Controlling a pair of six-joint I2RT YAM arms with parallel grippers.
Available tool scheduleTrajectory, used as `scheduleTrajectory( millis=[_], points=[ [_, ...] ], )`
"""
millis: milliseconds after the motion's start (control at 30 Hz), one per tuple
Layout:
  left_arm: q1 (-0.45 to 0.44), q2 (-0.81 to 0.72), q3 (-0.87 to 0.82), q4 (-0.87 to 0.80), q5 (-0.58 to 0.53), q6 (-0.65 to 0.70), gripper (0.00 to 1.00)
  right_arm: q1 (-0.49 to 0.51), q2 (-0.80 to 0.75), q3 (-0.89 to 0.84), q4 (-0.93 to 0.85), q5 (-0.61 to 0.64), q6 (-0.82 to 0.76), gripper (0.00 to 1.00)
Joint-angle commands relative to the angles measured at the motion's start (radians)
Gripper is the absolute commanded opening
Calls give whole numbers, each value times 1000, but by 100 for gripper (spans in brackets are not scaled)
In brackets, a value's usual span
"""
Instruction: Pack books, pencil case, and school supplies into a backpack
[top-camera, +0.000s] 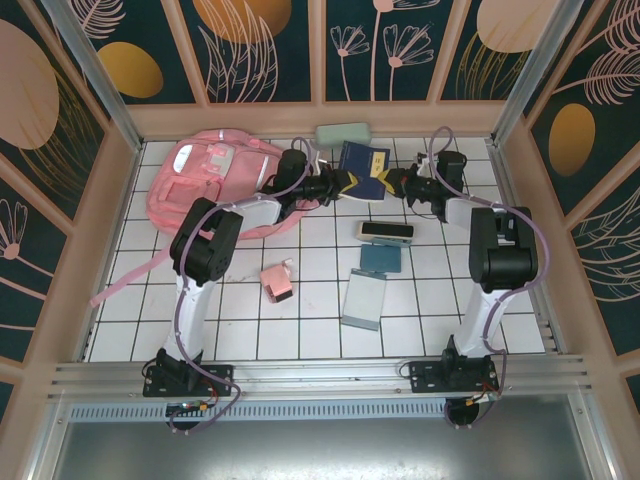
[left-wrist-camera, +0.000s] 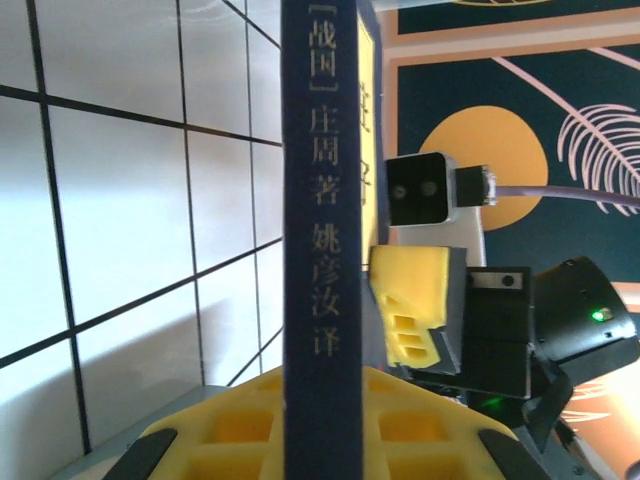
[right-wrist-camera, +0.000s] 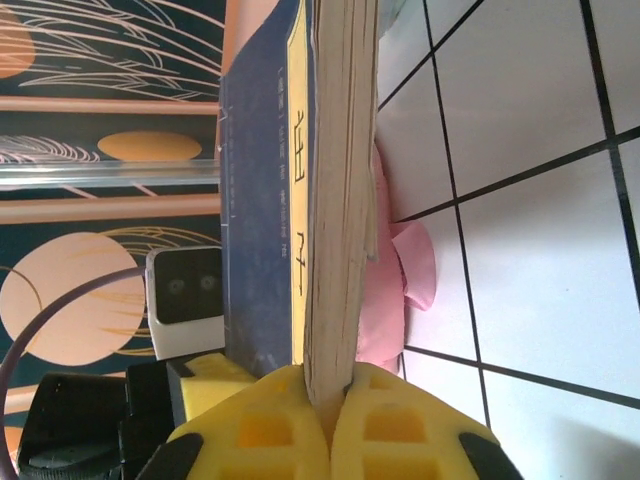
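Top external: soft pink fabric backpack (top-camera: 205, 185) flat on white tiled surface (top-camera: 300, 330), inside hidden. Thin navy-and-yellow book (top-camera: 352, 186) just beside it, left tool (left-wrist-camera: 320, 400) clenched on spine, right tool (right-wrist-camera: 330, 385) clenched on page edge.

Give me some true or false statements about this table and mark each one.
1. The left claw and right claw are shut on one book. True.
2. The mint-green case is inside the backpack. False: it lies on the tiles, outside it.
3. The pink box sits on the tiles near the left arm. True.
4. The grey-blue box is stacked on the teal pad. False: it lies on the tiles beside it.
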Motion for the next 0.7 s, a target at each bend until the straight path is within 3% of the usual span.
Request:
scheduleTrajectory(
  millis=[0, 33, 67, 200, 367, 533, 667],
  points=[
    [17, -65, 49, -118, 14, 129, 23, -5, -58, -21, 57, -41, 3, 0],
    [24, -75, 66, -197, -16, 190, 37, -5, -63, -23, 57, -38, 4, 0],
    [30, -85, 89, -308, -61, 259, 44, -4, -70, -26, 57, -35, 3, 0],
    [54, -112, 186, -639, -259, 490, 48, -2, -90, -29, 42, -18, -5, 0],
    [60, -130, 280, -932, -619, 696, 51, 15, -96, -14, -22, 5, -52, 0],
    [60, -140, 289, -1070, -922, 828, 53, 33, -90, -16, -21, 11, -52, 0],
    [59, -134, 263, -1104, -1041, 904, 55, 43, -79, -13, -17, 16, -49, 0]
  ],
)
